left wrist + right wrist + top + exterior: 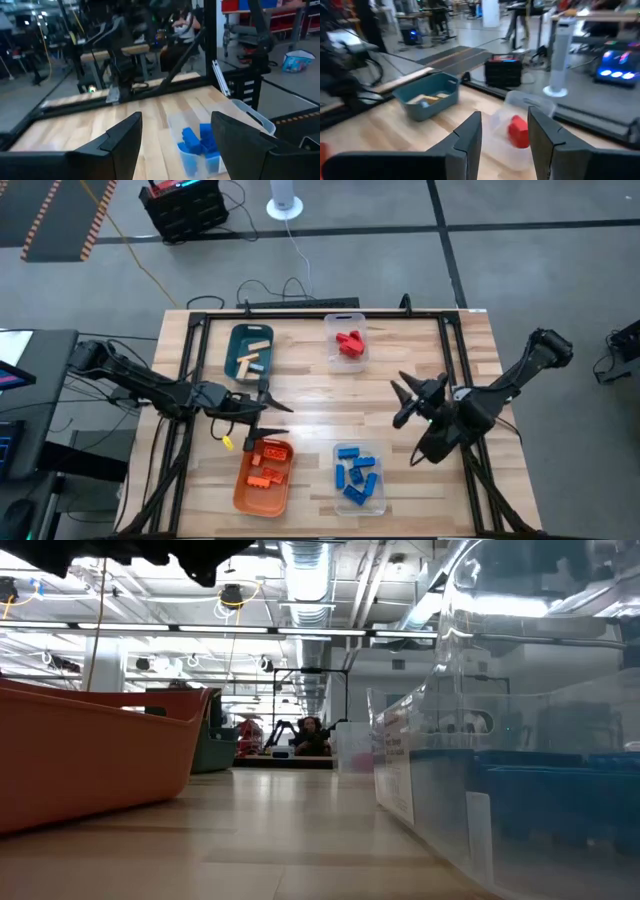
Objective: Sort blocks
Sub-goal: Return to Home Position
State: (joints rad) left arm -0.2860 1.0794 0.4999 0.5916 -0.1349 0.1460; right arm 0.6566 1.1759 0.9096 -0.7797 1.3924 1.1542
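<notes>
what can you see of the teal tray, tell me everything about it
The teal tray is a rounded rectangular tub that looks like smooth plastic, with sloping walls and a flared rim, open at the top. It sits upright and flat on the wooden table, on the left arm's half, apart from the clear bin of red blocks beside it. Inside lie a few light wooden blocks, loosely piled at different angles. Nothing else touches it.

The left arm reached toward 3 o'clock, and the left gripper [272, 412] had its fingers [122, 142] spread apart. The right arm bent toward 9 o'clock; the right gripper [402, 402] had its fingers [467, 137] apart too.
</notes>
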